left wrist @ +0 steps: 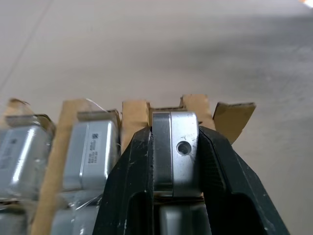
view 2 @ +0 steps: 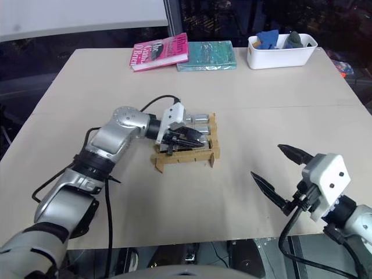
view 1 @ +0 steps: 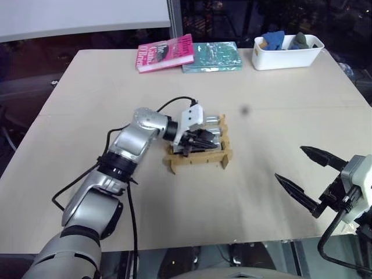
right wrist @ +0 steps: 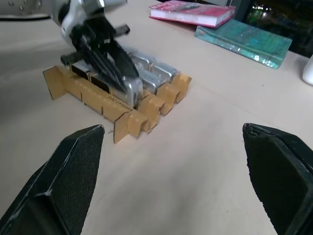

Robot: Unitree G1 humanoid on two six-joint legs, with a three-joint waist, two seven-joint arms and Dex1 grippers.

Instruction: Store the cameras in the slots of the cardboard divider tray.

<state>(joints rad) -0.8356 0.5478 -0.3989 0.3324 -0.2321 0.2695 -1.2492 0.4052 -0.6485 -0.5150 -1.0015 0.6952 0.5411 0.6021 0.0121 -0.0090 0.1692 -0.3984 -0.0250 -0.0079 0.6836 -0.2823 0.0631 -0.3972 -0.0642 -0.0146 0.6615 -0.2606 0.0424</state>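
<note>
A: The left gripper (left wrist: 176,161) has its black fingers clenched on a smooth silver camera (left wrist: 175,149), a boxy block, at the tray (view 1: 197,157) mid-table.

B: And the right gripper (view 1: 308,168)?

A: Spread wide, holding nothing, well apart from it. The left wrist view shows corrugated brown cardboard strips and more cameras (left wrist: 93,149) slotted between them.

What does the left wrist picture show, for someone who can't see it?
The left end effector is shut on a silver camera, holding it at a slot of the cardboard tray. Two more cameras sit in neighbouring slots, on a beige table.
</note>
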